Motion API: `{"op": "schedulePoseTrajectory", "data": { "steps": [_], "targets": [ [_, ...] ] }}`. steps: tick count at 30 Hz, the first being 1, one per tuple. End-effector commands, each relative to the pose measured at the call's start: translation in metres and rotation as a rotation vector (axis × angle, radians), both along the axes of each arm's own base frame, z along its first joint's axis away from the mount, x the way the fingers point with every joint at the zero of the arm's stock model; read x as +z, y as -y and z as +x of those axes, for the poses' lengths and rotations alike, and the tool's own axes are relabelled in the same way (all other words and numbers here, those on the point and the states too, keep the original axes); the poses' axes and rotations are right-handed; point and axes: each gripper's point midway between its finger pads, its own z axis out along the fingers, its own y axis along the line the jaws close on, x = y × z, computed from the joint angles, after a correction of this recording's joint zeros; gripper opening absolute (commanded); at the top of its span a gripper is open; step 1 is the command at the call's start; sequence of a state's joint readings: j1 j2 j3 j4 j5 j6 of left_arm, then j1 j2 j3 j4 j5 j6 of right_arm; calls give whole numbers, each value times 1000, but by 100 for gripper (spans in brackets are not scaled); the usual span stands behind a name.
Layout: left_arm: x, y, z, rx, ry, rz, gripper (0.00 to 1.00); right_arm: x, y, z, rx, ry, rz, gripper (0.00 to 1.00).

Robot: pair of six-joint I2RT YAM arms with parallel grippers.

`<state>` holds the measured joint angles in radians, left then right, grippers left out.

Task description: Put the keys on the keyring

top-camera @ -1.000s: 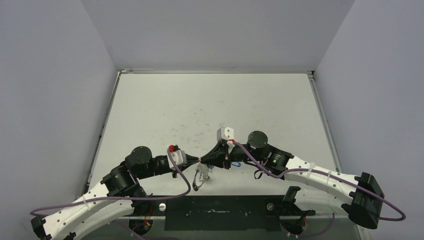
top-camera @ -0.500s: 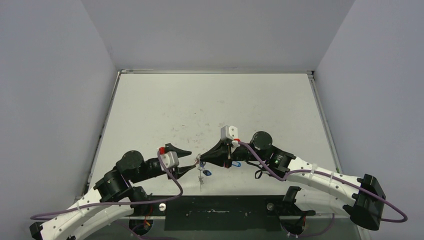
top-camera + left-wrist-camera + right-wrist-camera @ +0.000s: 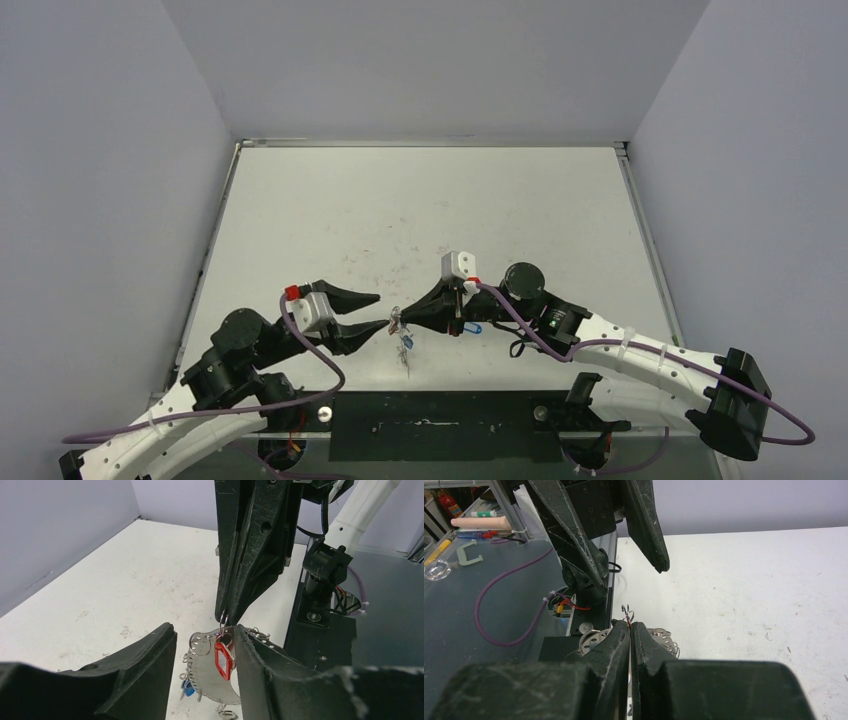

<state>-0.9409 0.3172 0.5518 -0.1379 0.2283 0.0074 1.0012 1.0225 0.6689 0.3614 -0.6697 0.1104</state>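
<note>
Left wrist: keyring (image 3: 199,638) seemingly hangs from right hand (image 3: 227,616).

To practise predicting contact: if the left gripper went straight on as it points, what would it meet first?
Probably the red-tagged key hanging on the keyring that the shut right gripper holds; depth unclear.

Lighting: bright, even, diffuse, from overhead. Table (image 3: 420,200) near-white in top cam, no hard glare; shadows under arms soft + faint. Top cam sharp throughout, table edges look straight. Left wrist cam: left gripper (image 3: 205,632) close to lens, soft at near edge; keyring (image 3: 210,677) + red tag (image 3: 223,656) in focus. Right wrist cam: right gripper (image 3: 630,625) blurred near lens, far table a bit washed out.
</note>
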Motion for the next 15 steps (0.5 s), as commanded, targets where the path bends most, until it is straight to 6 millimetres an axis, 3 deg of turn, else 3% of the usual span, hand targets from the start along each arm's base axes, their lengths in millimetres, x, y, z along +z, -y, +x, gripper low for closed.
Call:
{"op": "schedulePoseTrajectory", "data": {
  "steps": [1,8,11,14,15],
  "targets": [
    [14,13,0,-37,-34,-58,41,31,1,-2,7,63,103,0],
    [5,28,-1,-89,-76,-14,30,27,2,-2,1,60,96,0],
    [-1,30,-1,-96,-84,-1,18,27,2,-2,-1,59,94,0],
    [-6,30,-1,-95,-87,11,0,26,2,-1,-2,60,92,0],
    [-6,30,0,-92,-86,15,0,26,2,-1,-2,61,93,0]
  ]
}}
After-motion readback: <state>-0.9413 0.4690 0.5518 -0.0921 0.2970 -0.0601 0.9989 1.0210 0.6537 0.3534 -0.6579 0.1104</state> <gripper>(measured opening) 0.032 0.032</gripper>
